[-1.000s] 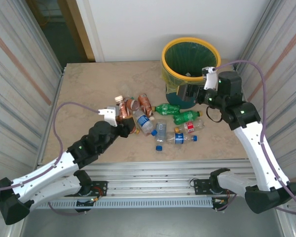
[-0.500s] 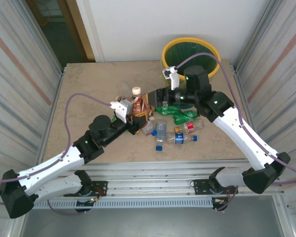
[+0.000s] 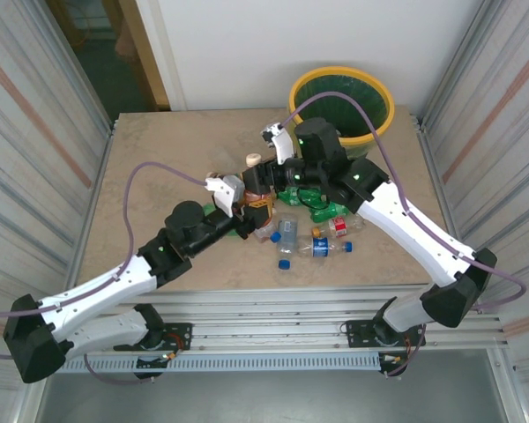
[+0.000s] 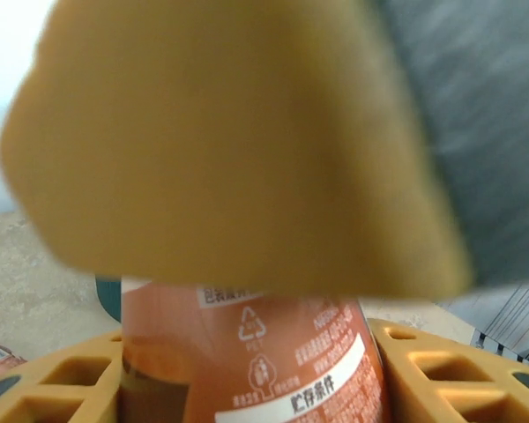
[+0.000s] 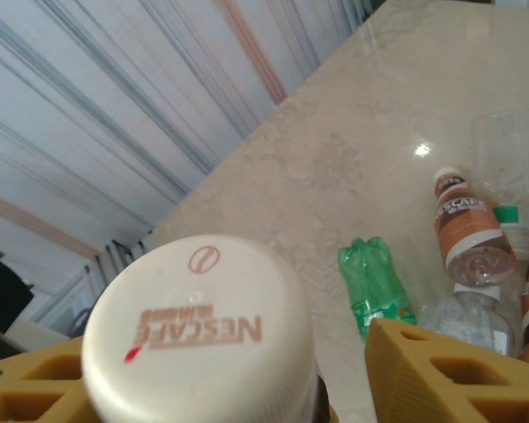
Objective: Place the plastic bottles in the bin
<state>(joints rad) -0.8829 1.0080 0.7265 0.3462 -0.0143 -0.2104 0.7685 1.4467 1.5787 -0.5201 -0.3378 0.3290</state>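
**Spotter:** Where's the bottle right now?

**Me:** The brown bottle (image 4: 273,344) is up off the table. My left gripper (image 4: 251,388) is clenched around its belly. It's standing on end, cap up.

**Spotter:** And your right side?

**Me:** My right gripper (image 5: 225,379) is at the top end, with one finger on either side of the white cap (image 5: 194,326). I see a gap on one side of the cap, so I can't tell whether it's clamped or loose.

**Spotter:** What does the next move hang on?

**Me:** The bottle's long axis runs straight up into the right gripper. I read this as a handover, where right takes the top and left lets go. On the overhead, the bin (image 3: 339,70) lies between one and two o'clock from the bottle, at the far right of the table. The right arm is the nearer one to it.

**Spotter:** Any risk?

**Me:** If left lets go before right has a firm hold, I'd expect the bottle to drop toward the loose bottles (image 3: 322,210). They're lying at about four o'clock from it.
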